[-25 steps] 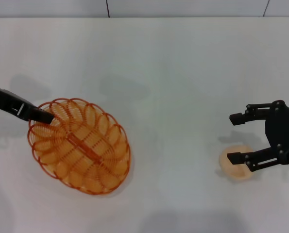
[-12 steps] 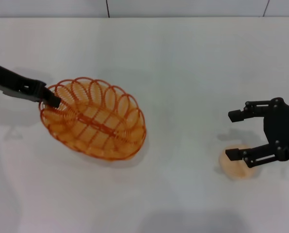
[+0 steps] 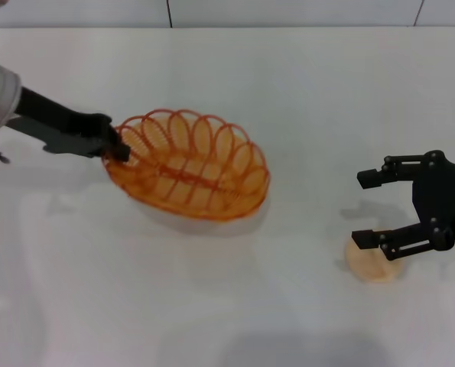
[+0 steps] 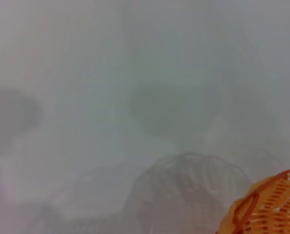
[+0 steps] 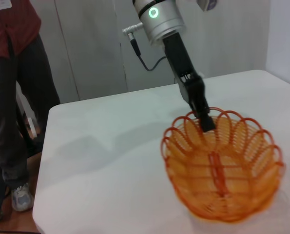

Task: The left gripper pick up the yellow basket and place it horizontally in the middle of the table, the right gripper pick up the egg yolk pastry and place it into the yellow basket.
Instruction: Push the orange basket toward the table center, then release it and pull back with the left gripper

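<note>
The yellow basket [image 3: 187, 165] hangs lifted just above the table [image 3: 288, 84], left of centre, lying nearly level. My left gripper [image 3: 118, 148] is shut on the basket's left rim. The right wrist view shows the same grip, with the left gripper [image 5: 205, 122] pinching the rim of the yellow basket [image 5: 222, 168]. A corner of the yellow basket [image 4: 269, 207] shows in the left wrist view. The egg yolk pastry [image 3: 372, 262] lies on the table at the right. My right gripper [image 3: 368, 208] hovers open over it, one finger crossing above the pastry.
A person in a red top [image 5: 10, 83] stands beside the far end of the table. The table's back edge [image 3: 227, 28] runs along the top of the head view. A shadow lies under the lifted basket.
My left gripper has carried the basket to the right toward the table's middle, turning it from slanted to nearly level. The right gripper has barely moved over the pastry.
</note>
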Robot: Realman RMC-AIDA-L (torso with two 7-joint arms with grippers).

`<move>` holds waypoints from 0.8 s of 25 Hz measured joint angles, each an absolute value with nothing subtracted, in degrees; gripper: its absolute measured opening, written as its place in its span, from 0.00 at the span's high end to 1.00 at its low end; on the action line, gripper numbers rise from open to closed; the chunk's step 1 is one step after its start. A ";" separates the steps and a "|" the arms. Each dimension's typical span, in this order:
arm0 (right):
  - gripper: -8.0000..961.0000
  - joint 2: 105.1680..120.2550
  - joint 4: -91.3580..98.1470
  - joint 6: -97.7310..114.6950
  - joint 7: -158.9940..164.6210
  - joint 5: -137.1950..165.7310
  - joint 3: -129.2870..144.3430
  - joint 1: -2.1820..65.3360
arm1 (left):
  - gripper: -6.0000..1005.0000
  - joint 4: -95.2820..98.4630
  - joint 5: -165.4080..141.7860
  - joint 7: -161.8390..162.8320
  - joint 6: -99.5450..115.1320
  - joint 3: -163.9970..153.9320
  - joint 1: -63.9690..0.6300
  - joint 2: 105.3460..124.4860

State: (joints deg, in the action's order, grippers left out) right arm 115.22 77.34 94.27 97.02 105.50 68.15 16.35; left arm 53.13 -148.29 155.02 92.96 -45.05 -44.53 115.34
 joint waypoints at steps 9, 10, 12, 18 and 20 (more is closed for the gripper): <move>0.11 115.22 77.34 95.46 96.42 104.38 68.29 16.35 | 0.91 49.25 -140.21 161.31 90.53 -44.54 -44.54 116.15; 0.11 115.22 77.34 95.68 96.34 104.19 68.29 16.34 | 0.91 48.67 -140.22 161.44 90.39 -44.63 -44.65 116.19; 0.11 115.22 77.34 96.05 96.30 103.96 68.29 16.34 | 0.91 47.47 -140.38 161.55 90.22 -44.73 -44.82 116.25; 0.11 115.22 77.62 96.98 96.27 103.37 68.29 16.34 | 0.91 46.66 -143.14 162.46 90.01 -44.82 -45.08 116.06; 0.11 115.22 77.65 97.09 96.26 103.36 68.33 16.34 | 0.91 46.60 -144.21 162.77 89.71 -44.95 -45.11 116.05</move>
